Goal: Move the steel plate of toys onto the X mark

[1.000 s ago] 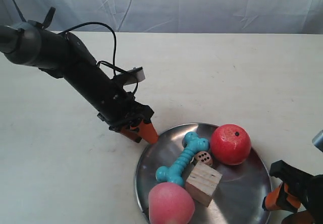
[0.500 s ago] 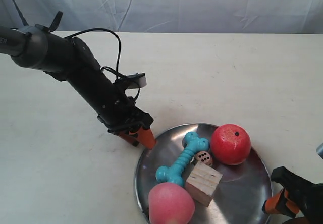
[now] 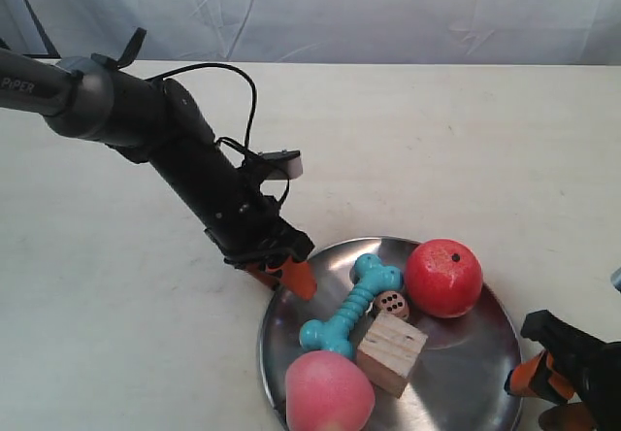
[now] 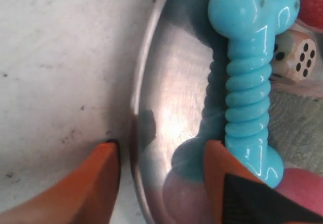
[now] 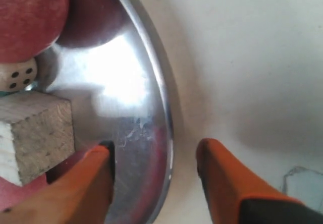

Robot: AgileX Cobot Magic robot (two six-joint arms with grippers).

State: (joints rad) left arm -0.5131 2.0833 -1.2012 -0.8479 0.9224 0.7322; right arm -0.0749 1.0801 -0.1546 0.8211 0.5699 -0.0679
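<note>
The steel plate (image 3: 456, 353) lies at the near right of the table, holding a teal bone (image 3: 351, 305), a red ball (image 3: 443, 277), a pink ball (image 3: 328, 392), a wooden cube (image 3: 390, 352) and a small cream die (image 3: 393, 304). My left gripper (image 4: 161, 151) is open and straddles the plate's rim (image 4: 139, 103), one finger on the table, the other inside by the bone (image 4: 247, 93). My right gripper (image 5: 155, 148) is open too, straddling the opposite rim (image 5: 164, 118) near the cube (image 5: 33, 133). The X mark is out of view.
A pale tabletop (image 3: 437, 140) stretches behind the plate up to a white cloth backdrop (image 3: 340, 9). A black cable (image 3: 247, 96) loops off the left arm. A chipped pale patch (image 5: 303, 183) marks the table beside the right gripper.
The left arm slid toward the plate, and its orange fingers went from beside the rim to over it. The right gripper stayed at the plate's right edge.
</note>
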